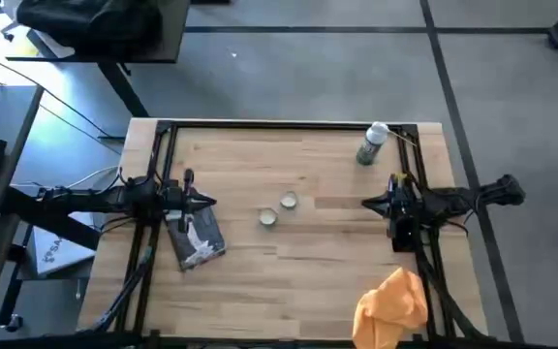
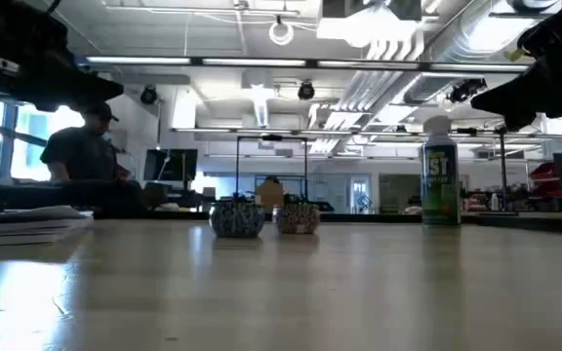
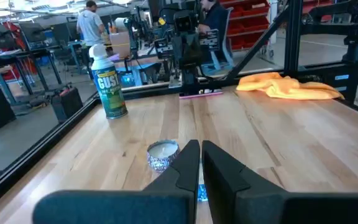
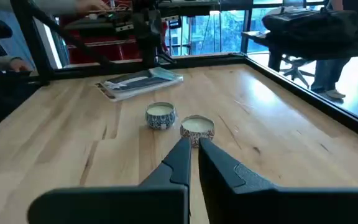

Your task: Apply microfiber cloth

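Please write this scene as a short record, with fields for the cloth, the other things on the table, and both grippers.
microfiber cloth: orange-yellow, crumpled at the table's near right edge, untouched
tins: two small round tins, side by side at the table's middle
spray can: upright, far right part of the table
packet: grey-and-white, flat, beside the left gripper
left gripper: shut, empty, at the table's left side
right gripper: shut, empty, at the right side, pointing toward the tins
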Available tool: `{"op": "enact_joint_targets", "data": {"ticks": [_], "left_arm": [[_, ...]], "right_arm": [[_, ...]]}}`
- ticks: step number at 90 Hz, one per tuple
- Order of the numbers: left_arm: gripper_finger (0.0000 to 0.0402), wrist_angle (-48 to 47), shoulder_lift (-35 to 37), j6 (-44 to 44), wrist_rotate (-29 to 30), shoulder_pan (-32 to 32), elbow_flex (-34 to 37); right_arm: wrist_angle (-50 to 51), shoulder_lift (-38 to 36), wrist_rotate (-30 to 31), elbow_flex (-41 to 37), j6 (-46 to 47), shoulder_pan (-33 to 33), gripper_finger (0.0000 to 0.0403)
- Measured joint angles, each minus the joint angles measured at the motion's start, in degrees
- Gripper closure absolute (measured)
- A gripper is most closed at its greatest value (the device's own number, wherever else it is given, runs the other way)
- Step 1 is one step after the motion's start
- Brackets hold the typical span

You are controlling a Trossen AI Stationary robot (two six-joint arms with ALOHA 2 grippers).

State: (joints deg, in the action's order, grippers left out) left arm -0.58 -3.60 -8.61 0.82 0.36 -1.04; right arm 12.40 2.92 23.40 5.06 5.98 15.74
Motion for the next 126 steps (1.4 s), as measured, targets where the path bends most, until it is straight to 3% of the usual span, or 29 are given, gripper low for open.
{"op": "enact_joint_targets", "data": {"ticks": [126], "left_arm": [[0.0402,0.00,0.00,-0.01,0.01,-0.01,-0.01]], "right_arm": [[-0.02,0.00,0.05,-0.02,-1.81,0.01,0.0402]]}}
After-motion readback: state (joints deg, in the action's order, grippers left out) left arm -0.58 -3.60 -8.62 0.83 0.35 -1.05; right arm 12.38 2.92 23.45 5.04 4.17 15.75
